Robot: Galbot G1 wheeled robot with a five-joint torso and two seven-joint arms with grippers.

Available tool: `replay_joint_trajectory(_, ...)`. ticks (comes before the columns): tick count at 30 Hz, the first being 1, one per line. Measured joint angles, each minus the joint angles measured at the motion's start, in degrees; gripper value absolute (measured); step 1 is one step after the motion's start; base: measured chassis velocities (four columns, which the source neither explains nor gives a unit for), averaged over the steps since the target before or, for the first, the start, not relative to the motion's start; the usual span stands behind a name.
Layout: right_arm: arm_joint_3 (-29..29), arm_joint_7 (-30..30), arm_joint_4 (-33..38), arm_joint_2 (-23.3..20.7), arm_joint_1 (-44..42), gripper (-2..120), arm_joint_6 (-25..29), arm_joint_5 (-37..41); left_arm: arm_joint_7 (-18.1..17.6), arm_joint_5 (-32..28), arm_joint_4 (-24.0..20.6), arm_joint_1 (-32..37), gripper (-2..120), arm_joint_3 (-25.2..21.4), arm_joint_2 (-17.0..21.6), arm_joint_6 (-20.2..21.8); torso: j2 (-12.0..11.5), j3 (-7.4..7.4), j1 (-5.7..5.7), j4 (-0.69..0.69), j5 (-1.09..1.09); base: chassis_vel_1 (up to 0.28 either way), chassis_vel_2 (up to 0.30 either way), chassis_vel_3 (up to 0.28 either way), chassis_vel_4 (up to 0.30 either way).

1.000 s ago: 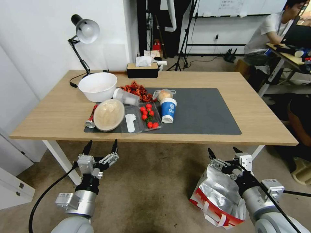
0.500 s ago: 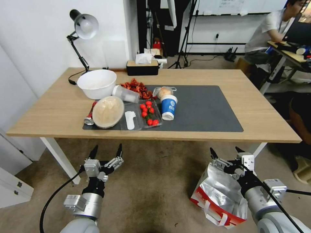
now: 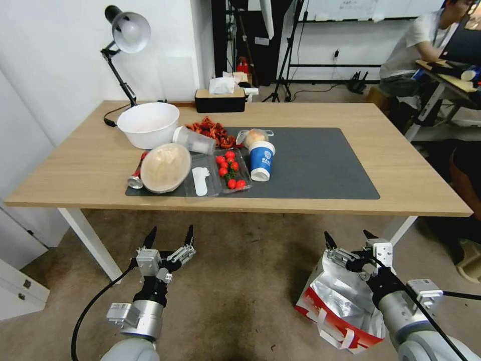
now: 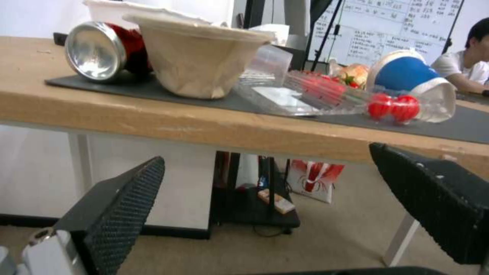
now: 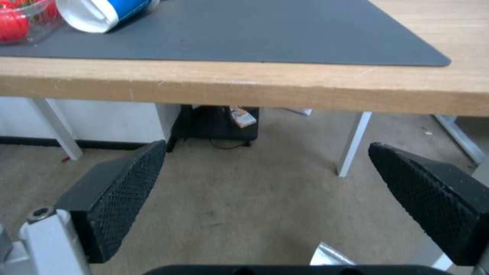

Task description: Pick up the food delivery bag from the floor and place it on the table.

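At the moment of inspection the food delivery bag (image 3: 340, 306) stood on the carpet at the lower right of the head view, its mouth open and silver lining exposed, a red band along its lower edge. The right gripper (image 3: 350, 240) hung at the bag's upper rim, in front of the table's (image 3: 411, 170) near edge, with its fingers spread apart and nothing between them. Whether a fingertip touched the foil could not be determined. The right wrist view confirmed the open jaws of that gripper (image 5: 267, 191): between the two black pads lay bare carpet, with a sliver of foil at the bottom edge and the table (image 5: 255, 89) edge across the top. The left gripper (image 3: 169, 238) was held at the lower left of the head view, also below the table's front edge, fingers parted and empty. The left wrist view looked level under and across the tabletop (image 4: 204, 126), showing what the head view saw from above: a red can (image 4: 102, 51) lying on its side, a beige paper bowl (image 4: 198, 57), a clear tray of cherry tomatoes (image 4: 357, 103) and a blue-and-white cup (image 4: 412, 82), all resting on the dark grey mat (image 4: 153, 89). That view alone also showed a smaller red-and-white bag (image 4: 316, 183) on the floor beyond the table.
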Motion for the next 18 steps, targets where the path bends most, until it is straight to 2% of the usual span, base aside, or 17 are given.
replay_joint_trajectory(4, -0.42, -0.04, 0.28, 0.23, -0.44, 100, 0.09, -0.32, -1.56, -0.16, 0.85, -0.44, 100, 0.95, 0.0, -0.24, -1.4, -0.8, -0.61, 0.0, -0.01, 0.0, 0.0, 0.0, 0.0)
replay_joint_trajectory(18, -0.4, -0.04, 0.14, 0.55, -0.7, 100, 0.11, -0.9, -1.32, 0.0, 2.35, -0.61, 100, 1.76, 0.0, -1.74, -4.94, -2.85, -2.09, 0.0, 0.0, 0.0, 0.0, 0.0, 0.0)
